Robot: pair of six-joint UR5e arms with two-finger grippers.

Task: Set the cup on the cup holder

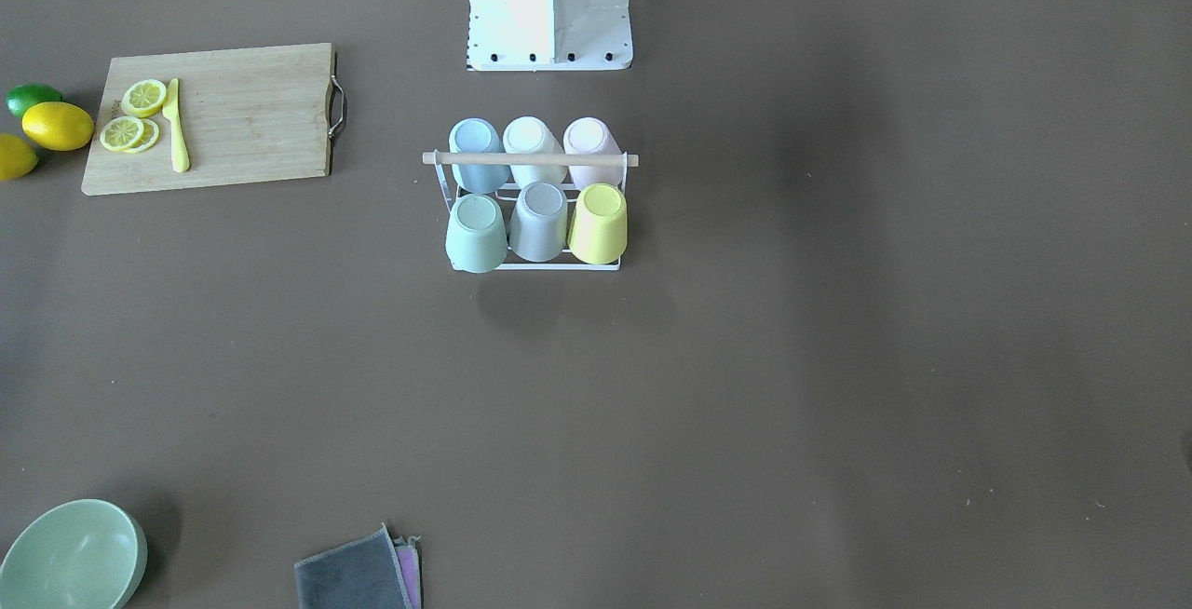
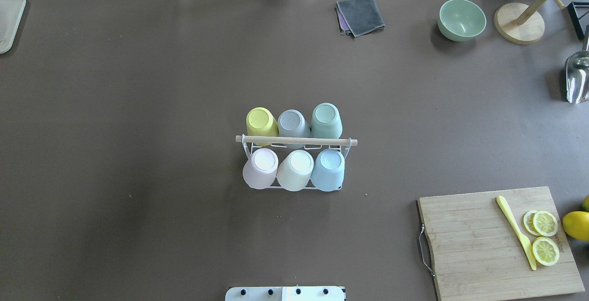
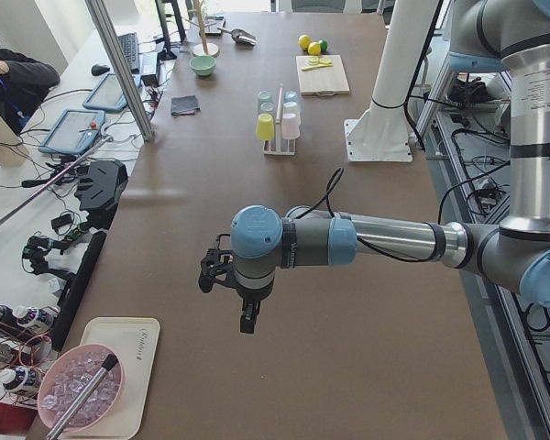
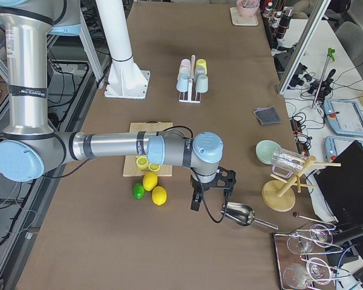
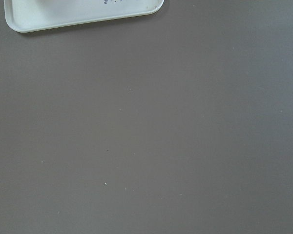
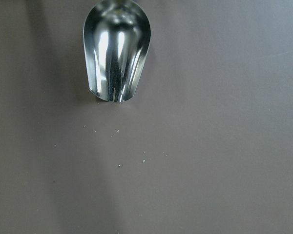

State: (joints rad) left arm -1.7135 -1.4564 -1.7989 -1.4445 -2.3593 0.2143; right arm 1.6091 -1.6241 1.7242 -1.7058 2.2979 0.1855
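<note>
The cup holder, a white wire rack with a wooden rod [image 2: 294, 140] across the top, stands at the table's middle; it also shows in the front-facing view [image 1: 531, 159]. Several upturned cups sit on its prongs, among them a yellow cup [image 2: 261, 121], a pink cup [image 2: 261, 166] and a blue cup [image 2: 328, 168]. My left gripper [image 3: 247, 316] hangs over the table's left end, far from the rack. My right gripper [image 4: 196, 202] hangs over the right end, beside a metal scoop [image 6: 116, 53]. Neither holds a cup. I cannot tell whether either gripper is open or shut.
A cutting board [image 2: 478, 246] with lemon slices and a yellow knife lies front right. Whole lemons [image 1: 58, 125] lie beside it. A green bowl [image 2: 461, 19], a grey cloth [image 2: 360, 14] and a wooden stand [image 2: 520, 22] are at the far side. A white tray [image 5: 83, 14] is at the left end.
</note>
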